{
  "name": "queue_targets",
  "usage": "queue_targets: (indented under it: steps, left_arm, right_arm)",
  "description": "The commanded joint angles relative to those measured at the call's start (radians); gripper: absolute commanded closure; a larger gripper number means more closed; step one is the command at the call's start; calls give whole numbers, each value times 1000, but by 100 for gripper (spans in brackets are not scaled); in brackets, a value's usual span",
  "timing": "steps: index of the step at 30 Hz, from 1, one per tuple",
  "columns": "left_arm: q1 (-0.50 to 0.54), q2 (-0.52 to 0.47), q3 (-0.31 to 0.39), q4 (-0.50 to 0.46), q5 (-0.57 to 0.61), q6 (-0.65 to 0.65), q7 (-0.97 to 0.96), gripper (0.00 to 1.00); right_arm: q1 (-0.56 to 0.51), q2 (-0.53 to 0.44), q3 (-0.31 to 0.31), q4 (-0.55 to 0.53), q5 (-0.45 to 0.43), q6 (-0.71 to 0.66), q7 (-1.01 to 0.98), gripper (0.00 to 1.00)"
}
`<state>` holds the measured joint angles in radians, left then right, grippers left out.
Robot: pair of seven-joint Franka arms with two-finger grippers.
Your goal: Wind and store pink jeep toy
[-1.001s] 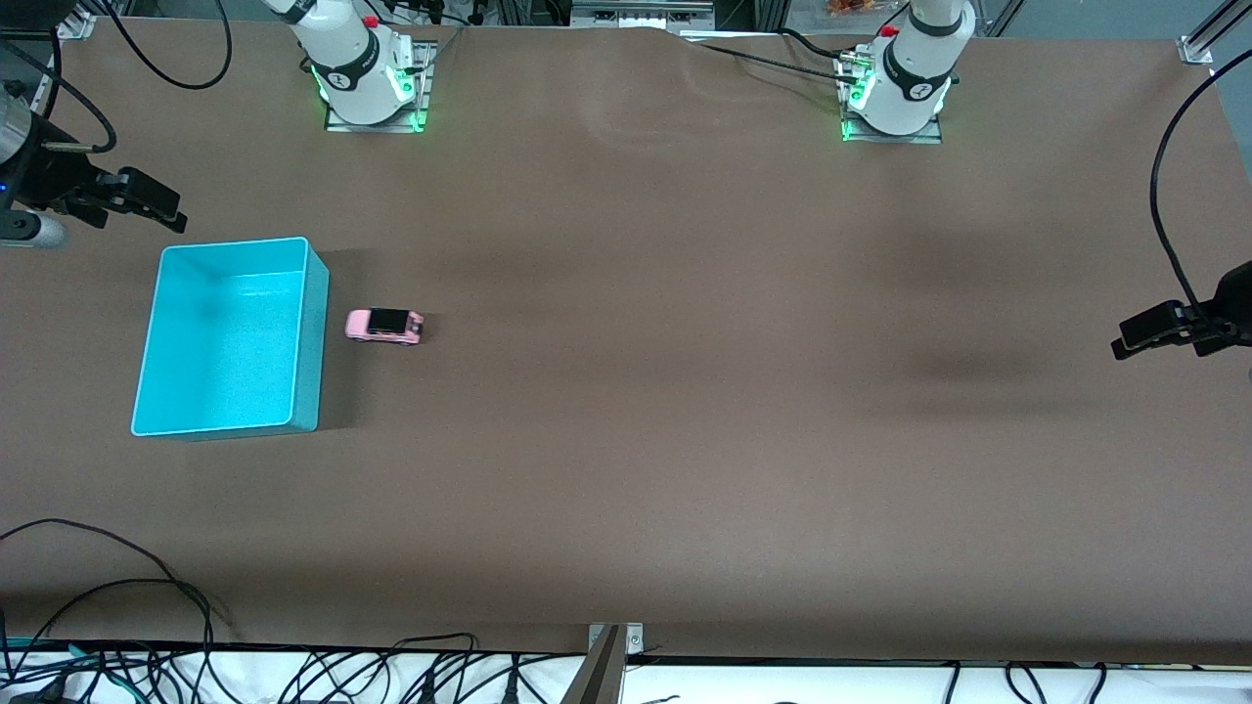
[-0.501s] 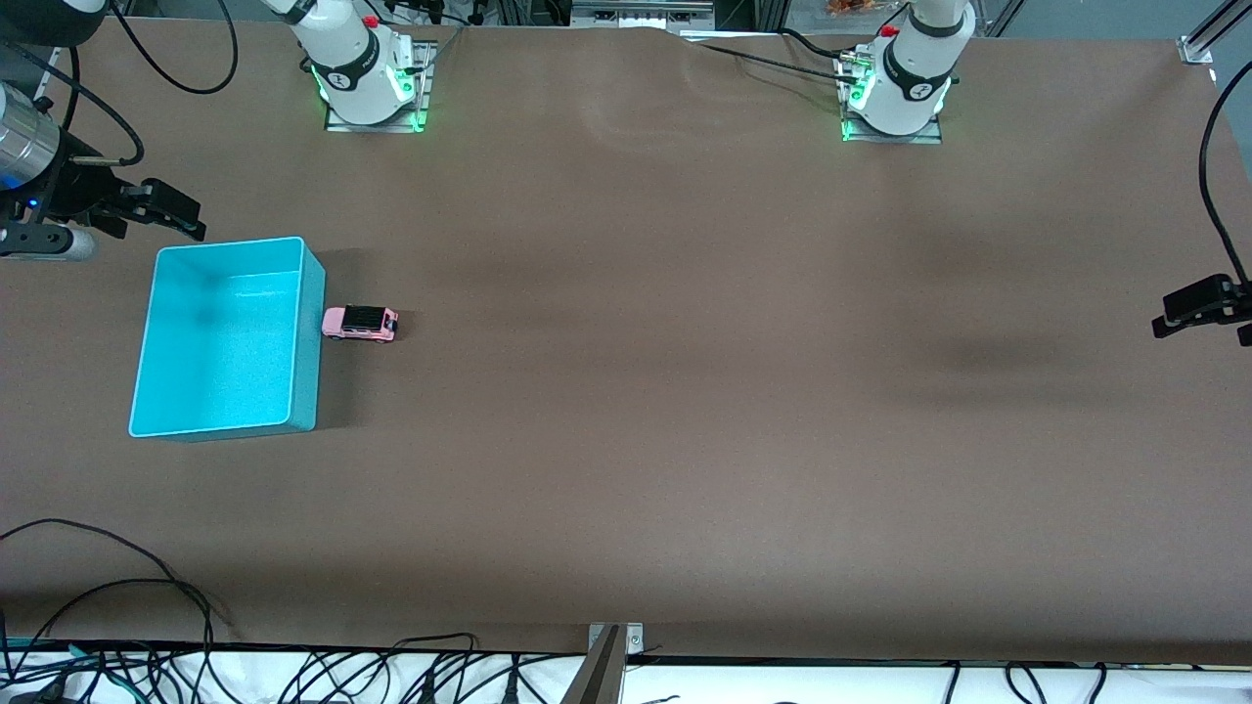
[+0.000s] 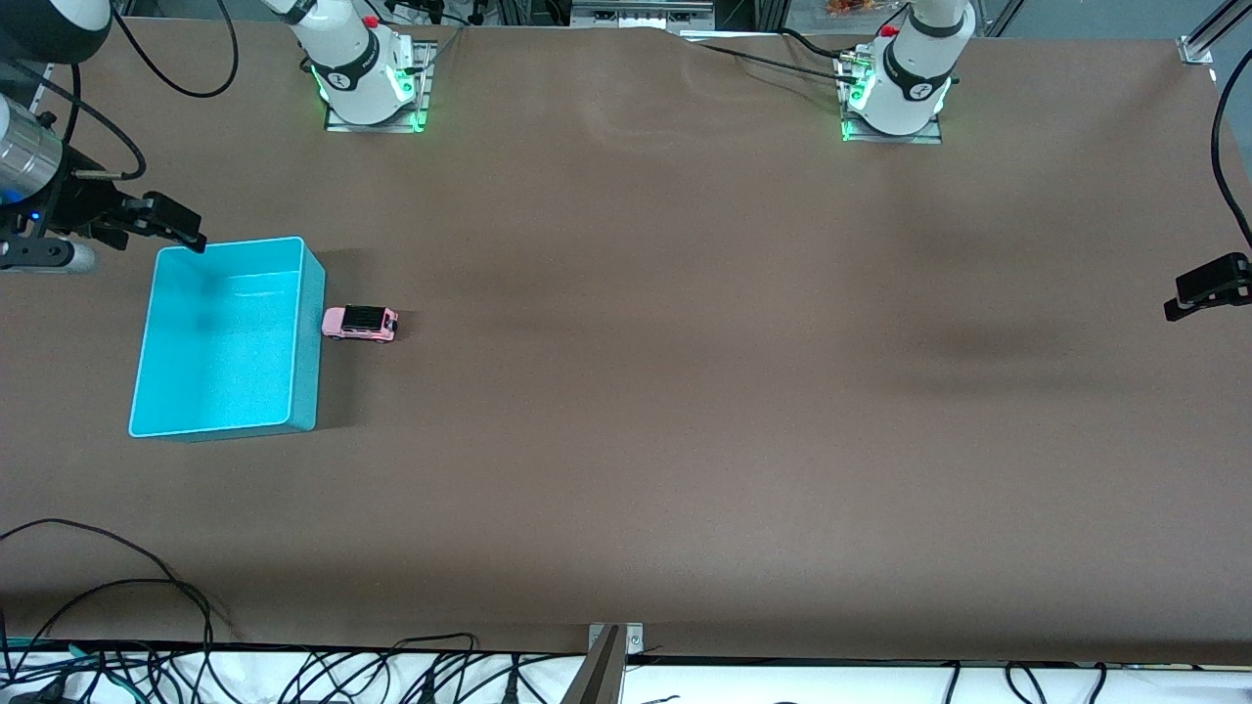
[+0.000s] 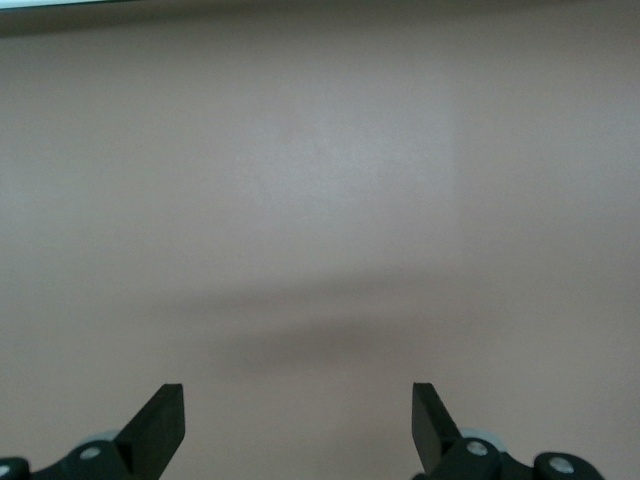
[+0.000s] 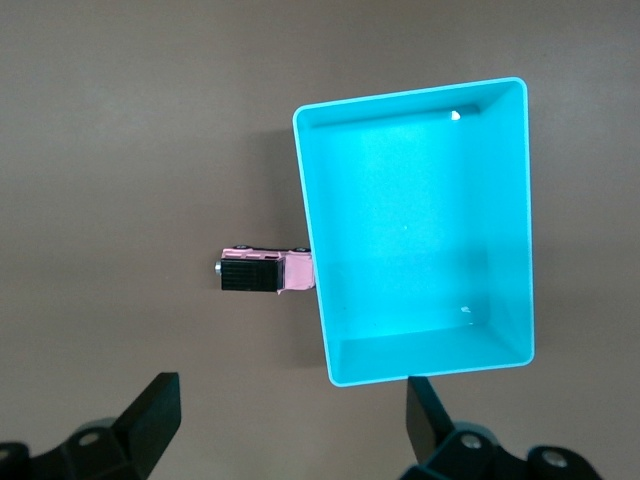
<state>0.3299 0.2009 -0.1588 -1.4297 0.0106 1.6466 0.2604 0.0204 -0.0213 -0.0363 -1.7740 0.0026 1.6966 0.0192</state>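
Front view: pink jeep toy point(image 3: 360, 323) touches the turquoise bin point(image 3: 311, 332) wall near the right arm's table end, both tools gaping and empty—right tool point(image 3: 176, 223) should straddle its sides squarely, left tool point(image 3: 1208, 286) waits.

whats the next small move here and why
Probably bring the right end effector, open over the bin's corner nearest the robots, across and down over the toy car. The car stands on the table against the bin's wall, not in it, and the left end effector waits open at its own end.
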Motion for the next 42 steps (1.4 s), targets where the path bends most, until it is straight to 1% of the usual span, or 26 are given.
queue_targets:
  steps: [1,9,18,21,23,25,31,34,40,42]
  left_arm:
    - [11,-9,-7,11,-31,-21,25,0]
    - [14,-11,-5,9,-31,-21,28,0]
    - [-2,-11,-1,-2,-32,-22,26,0]
    - [-17,-11,1,0,-31,-21,17,0]
    - [-37,-11,7,0,-29,-21,11,0]
    - [-66,-12,37,0,-29,-22,10,0]
    - [-230,-23,189,-3,-32,-22,-12,0]
    - [-275,-25,237,-5,-32,-22,-15,0]
    - [-316,-31,260,-9,-32,-22,-29,0]
    - [-347,-31,289,-9,-32,-22,-47,0]
  right_arm:
    - [4,38,-2,59,17,-5,8,0]
    - [3,57,-1,70,14,-14,-7,0]
    - [3,96,-1,77,2,12,7,0]
    - [0,109,-1,54,-1,60,8,0]
    - [-7,101,-1,13,-1,90,7,0]
    - [-10,95,-2,-27,-3,133,7,0]
    - [-11,66,-1,-171,-3,262,8,0]
    - [-10,46,1,-241,-1,333,8,0]
    - [-10,38,15,-326,2,406,10,0]
    - [-10,34,30,-367,3,445,10,0]
